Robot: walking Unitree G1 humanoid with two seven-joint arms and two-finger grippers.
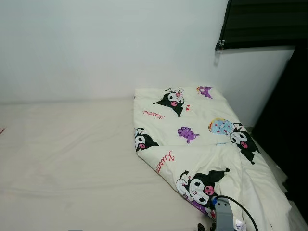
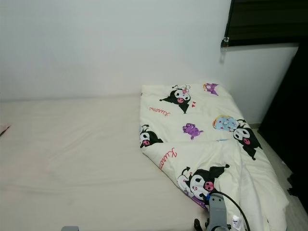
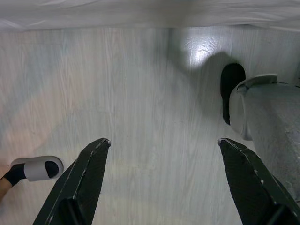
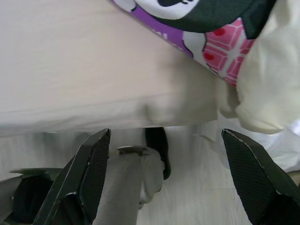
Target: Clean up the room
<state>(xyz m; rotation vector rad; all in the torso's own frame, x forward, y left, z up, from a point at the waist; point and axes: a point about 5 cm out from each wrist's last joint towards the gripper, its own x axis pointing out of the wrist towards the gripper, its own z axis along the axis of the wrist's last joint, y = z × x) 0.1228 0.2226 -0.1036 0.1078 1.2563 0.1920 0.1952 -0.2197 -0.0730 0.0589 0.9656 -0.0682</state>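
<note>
A cream quilt (image 1: 202, 139) printed with black-and-pink cartoon figures lies folded on the right half of a bed with a cream sheet (image 1: 72, 154). Its near corner (image 4: 243, 56) spills over the bed's front edge. My right arm (image 1: 222, 214) rises at the bottom of the eye views, just in front of that corner. My right gripper (image 4: 166, 133) is open, with nothing between its fingers, and hangs by the bed's edge below the quilt corner. My left gripper (image 3: 163, 140) is open too, empty, hanging over the pale wooden floor (image 3: 140, 84).
A white wall runs behind the bed. A black blind (image 1: 260, 24) hangs at the top right, with dark furniture (image 1: 288, 125) beside the bed on the right. My own grey leg (image 3: 267, 122) stands on the floor. A person's foot in a white-and-black slipper (image 3: 37, 168) stands nearby.
</note>
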